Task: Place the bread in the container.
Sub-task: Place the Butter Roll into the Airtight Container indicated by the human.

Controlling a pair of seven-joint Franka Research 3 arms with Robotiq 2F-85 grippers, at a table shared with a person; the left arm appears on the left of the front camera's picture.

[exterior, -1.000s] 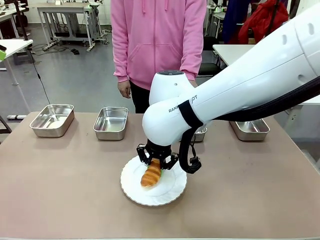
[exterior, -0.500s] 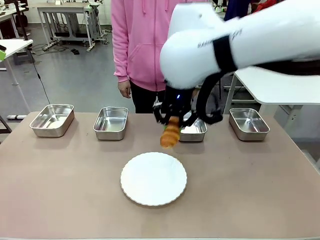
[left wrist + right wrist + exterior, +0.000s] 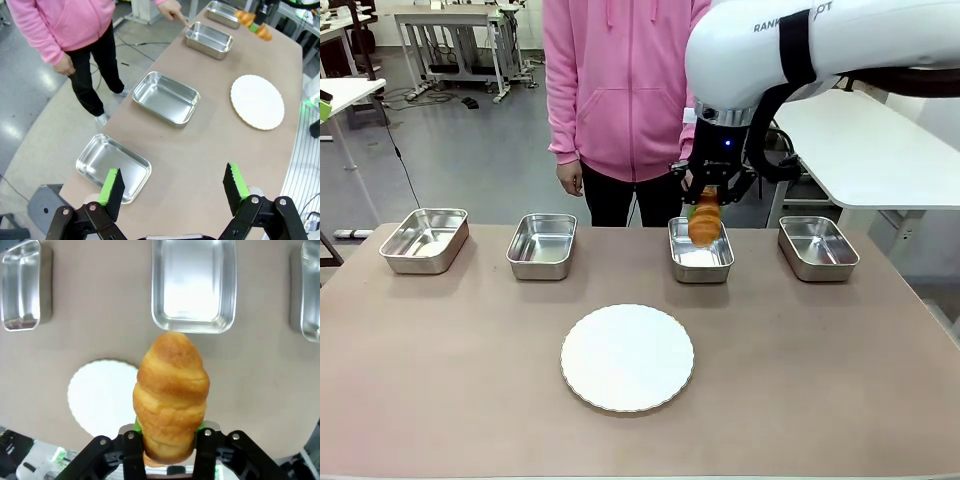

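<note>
Golden-brown bread (image 3: 704,222) is hanging clamped in our right gripper (image 3: 706,200), just above the container (image 3: 701,262), third pan from the left. We are carrying it over; next, we judge, lowering and letting go. Our left gripper (image 3: 172,186) is gaping wide, empty.

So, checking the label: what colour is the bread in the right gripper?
Golden-brown with darker crosswise ridges; the bread shows best in the right wrist view.

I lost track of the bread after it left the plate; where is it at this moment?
In the front view the bread hangs in the right gripper, in the air above the third steel pan from the left, beyond the white plate.
</note>
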